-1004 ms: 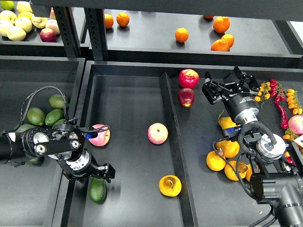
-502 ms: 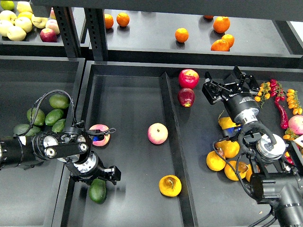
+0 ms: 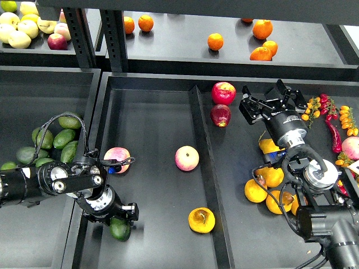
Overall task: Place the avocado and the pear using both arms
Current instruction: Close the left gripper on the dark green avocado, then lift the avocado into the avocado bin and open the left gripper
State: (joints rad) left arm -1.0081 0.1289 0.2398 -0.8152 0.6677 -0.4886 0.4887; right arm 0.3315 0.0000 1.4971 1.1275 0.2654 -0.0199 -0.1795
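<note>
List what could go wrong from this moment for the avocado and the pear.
1. The left gripper sits right over the dark avocado, hiding its top, near the tray wall; a grasp there may be shallow and slip.
2. The right gripper hovers far from the pear, beyond the divider; reaching across could knock the red apples.

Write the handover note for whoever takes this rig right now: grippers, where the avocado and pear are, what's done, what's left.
Left gripper: low in the middle tray, right over the avocado; fingers too dark to tell open from shut.
Right gripper: open, empty, raised over the right compartment, away from both fruits.
Avocado: lying near the middle tray's front-left corner.
Pear: lying in the same tray near the divider, dark patch facing up, untouched.
Done: whether either fruit is already placed cannot be told.
Left: confirm where each belongs; handle the avocado with the left arm and the pear with the right.
</note>
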